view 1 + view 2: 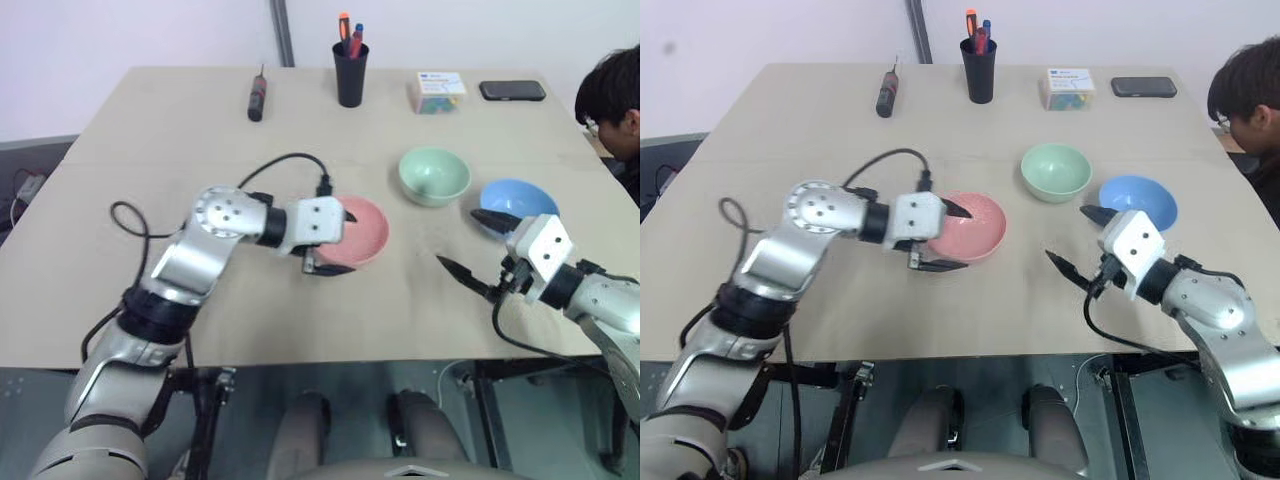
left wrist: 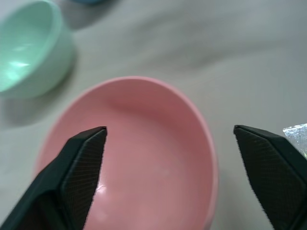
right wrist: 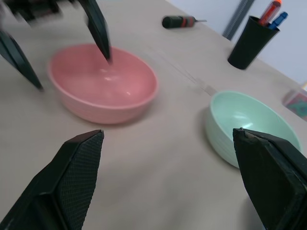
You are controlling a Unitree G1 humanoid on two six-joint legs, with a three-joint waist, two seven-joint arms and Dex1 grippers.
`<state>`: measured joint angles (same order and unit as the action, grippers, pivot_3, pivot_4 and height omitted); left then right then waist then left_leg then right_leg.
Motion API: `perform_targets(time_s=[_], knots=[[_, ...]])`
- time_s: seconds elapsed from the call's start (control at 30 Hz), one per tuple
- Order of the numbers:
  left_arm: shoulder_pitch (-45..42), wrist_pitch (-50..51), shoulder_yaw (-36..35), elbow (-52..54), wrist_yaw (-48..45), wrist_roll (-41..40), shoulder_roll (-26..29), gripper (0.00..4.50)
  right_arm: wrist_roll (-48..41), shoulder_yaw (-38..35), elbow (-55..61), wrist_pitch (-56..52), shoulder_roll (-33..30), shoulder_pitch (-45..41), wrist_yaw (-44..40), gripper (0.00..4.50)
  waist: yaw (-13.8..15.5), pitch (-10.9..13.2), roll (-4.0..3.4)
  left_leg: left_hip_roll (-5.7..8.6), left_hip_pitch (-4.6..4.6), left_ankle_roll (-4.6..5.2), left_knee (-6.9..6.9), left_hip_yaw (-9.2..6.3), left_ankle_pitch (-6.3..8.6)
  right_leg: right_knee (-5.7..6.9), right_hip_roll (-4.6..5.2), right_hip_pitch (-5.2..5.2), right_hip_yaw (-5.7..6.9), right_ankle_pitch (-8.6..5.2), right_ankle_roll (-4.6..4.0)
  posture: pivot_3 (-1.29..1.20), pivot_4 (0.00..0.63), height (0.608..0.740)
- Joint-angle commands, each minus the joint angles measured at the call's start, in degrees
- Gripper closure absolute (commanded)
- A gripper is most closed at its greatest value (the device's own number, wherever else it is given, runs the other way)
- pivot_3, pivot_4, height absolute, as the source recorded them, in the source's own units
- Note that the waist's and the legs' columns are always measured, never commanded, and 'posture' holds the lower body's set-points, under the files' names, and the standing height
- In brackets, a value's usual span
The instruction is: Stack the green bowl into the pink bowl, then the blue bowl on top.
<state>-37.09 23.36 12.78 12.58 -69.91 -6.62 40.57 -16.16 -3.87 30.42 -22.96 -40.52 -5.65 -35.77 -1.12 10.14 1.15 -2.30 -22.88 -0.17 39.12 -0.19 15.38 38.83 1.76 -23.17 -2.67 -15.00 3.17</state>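
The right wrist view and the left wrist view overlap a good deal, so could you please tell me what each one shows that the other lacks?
Right wrist view alone: the black pen cup holding markers, the black-handled screwdriver, and the left gripper with open jaws straddling the near rim of the bowl. Left wrist view alone: a sliver of the light sky-blue plastic bowl. Both share the salmon-pink plastic bowl, empty, the pale mint-green plastic bowl standing apart from it, and the beige table.

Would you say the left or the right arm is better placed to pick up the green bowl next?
Probably the right: the right gripper is open beside the green bowl, while the left gripper straddles the pink bowl.
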Motion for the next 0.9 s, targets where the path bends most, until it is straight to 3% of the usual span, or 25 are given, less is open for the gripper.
perform_targets(time_s=[0.03, 0.13, 0.23, 0.47, 0.8, 0.83, 0.9], knots=[[2.9, 10.7, -11.9, 8.1, 4.8, -12.8, -2.6, 0.03, 6.4, 3.6, -7.8, 3.8, -0.3, -6.8, 0.8, 0.0, 0.1, 0.0, -0.01, 0.0, 0.01, 0.0, 0.02, 0.01, 0.0, 0.01, 0.01, 0.0, 0.0, 0.0, 0.0, 0.0, 0.15, 0.74], [8.3, 4.9, -19.1, 11.2, 9.9, -15.2, -5.7, 0.03, 10.9, 8.0, -16.4, 7.3, 0.6, -14.2, -0.5, 0.0, 0.2, 0.0, -0.03, 0.0, -0.01, 0.0, 0.04, -0.01, 0.0, 0.01, 0.02, -0.01, 0.03, 0.0, 0.0, 0.0, 0.15, 0.74], [12.5, 7.4, -22.1, 15.5, 12.9, -16.5, -4.1, 0.03, 14.2, 12.1, -26.0, 10.9, 2.9, -22.4, -1.9, 0.0, 0.0, 0.0, -0.02, -0.01, 0.01, -0.01, 0.03, 0.0, 0.0, 0.02, 0.0, -0.01, -0.01, 0.01, -0.01, 0.0, 0.15, 0.74], [22.9, 14.8, -30.7, 20.3, 13.6, -30.3, -1.4, 0.03, 22.4, 19.2, -51.2, 24.5, 8.7, -37.3, -3.7, 0.0, -0.1, 0.0, -0.02, 0.01, 0.01, -0.01, 0.01, 0.01, 0.0, -0.01, 0.07, -0.02, 0.01, 0.01, -0.02, 0.0, 0.15, 0.74], [33.5, 15.0, -39.0, 24.7, 15.8, -39.9, 1.0, 0.0, 26.2, 20.2, -68.7, 33.8, 11.0, -44.4, -5.3, 4.2, -0.1, 0.1, -0.02, 0.03, 0.01, -0.02, -0.03, -0.02, 0.0, 0.0, 0.14, -0.02, 0.04, 0.01, -0.03, 0.0, 0.15, 0.74], [34.2, 14.6, -39.2, 24.9, 15.8, -40.2, 1.1, 0.0, 26.3, 20.1, -69.2, 34.2, 11.2, -44.8, -5.4, 4.45, -0.1, 0.1, -0.02, 0.03, 0.01, -0.02, -0.03, -0.02, -0.01, 0.0, 0.14, -0.02, 0.04, 0.01, -0.03, 0.0, 0.15, 0.74], [35.2, 13.9, -39.2, 24.9, 15.9, -40.5, 1.2, 0.0, 26.3, 19.8, -68.6, 34.8, 11.3, -45.1, -5.8, 4.45, -0.3, 0.1, -0.02, 0.03, 0.02, -0.02, -0.03, -0.01, -0.01, 0.01, 0.14, -0.02, 0.03, 0.01, -0.03, 0.0, 0.15, 0.74]])
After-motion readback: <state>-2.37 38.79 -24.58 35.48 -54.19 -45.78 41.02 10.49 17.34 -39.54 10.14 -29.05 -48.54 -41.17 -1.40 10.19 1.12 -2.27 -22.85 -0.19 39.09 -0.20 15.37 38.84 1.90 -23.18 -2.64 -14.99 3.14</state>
